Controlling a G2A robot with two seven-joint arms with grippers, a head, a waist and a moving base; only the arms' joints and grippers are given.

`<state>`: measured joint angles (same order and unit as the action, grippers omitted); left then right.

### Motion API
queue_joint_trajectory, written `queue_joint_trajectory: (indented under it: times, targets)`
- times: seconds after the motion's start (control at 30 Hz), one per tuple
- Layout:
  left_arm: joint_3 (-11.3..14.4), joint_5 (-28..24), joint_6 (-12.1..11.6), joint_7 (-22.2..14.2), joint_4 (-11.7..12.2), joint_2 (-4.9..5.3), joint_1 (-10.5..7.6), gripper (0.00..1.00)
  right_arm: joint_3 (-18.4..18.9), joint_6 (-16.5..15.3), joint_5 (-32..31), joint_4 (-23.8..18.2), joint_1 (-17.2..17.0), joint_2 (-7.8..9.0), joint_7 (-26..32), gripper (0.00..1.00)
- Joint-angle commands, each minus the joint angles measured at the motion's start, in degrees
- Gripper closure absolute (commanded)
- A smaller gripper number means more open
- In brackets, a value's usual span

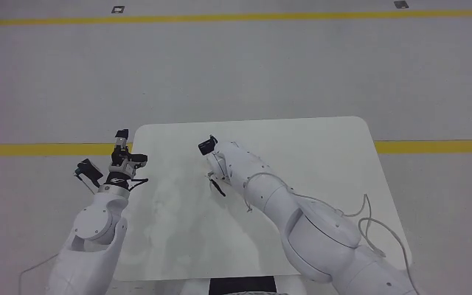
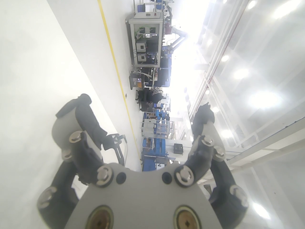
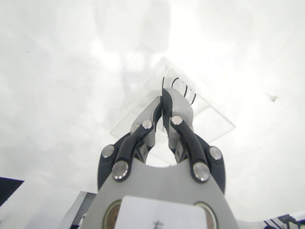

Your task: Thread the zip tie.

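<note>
Top view: white bench [image 1: 317, 155]. My left gripper [image 1: 127, 151] hangs at the bench's left edge. My right gripper [image 1: 215, 184] sits low over the left-centre of the bench.

Left wrist view: my left fingers [image 2: 83, 113] are spread wide apart, with the bench edge alongside.

Right wrist view: my right fingers [image 3: 172, 101] are pinched together on the zip tie [image 3: 163, 82], a thin black strip. They are over a clear plate [image 3: 214, 122] lying on the bench. More black strands [image 3: 185, 90] curve beside the fingertips.

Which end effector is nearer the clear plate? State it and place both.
Right. The right end effector is over the clear plate, shut on a black zip tie. The left end effector is open by the table edge, far from it.
</note>
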<state>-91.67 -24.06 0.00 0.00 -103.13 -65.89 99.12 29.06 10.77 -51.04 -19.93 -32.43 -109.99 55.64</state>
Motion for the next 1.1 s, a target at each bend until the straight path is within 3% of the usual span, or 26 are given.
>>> queue_joint_trajectory:
  times: [0.0, 0.3, 0.57, 0.8, 1.07]
  targets:
    - [0.0, 0.0, 0.0, 0.0, 0.0, 0.0, 0.0, 0.0, 0.5, -0.85, 0.27, -0.14, 0.34, 0.23, 0.24, 1.0]
    - [0.0, 0.0, 0.0, 0.0, 0.0, 0.0, 0.0, 0.0, 3.81, -4.83, 2.22, -2.05, 1.45, 2.18, 1.71, 1.0]
    - [0.0, 0.0, 0.0, 0.0, 0.0, 0.0, 0.0, 0.0, 8.04, -8.63, 4.6, -5.58, 1.43, 5.18, 4.15, 1.0]
    - [0.0, 0.0, 0.0, 0.0, 0.0, 0.0, 0.0, 0.0, 11.81, -10.83, 5.44, -11.11, -0.48, 8.31, 7.64, 1.0]
    - [0.0, 0.0, 0.0, 0.0, 0.0, 0.0, 0.0, 0.0, 17.8, -11.91, 6.12, -21.93, -5.48, 12.53, 10.2, 1.0]
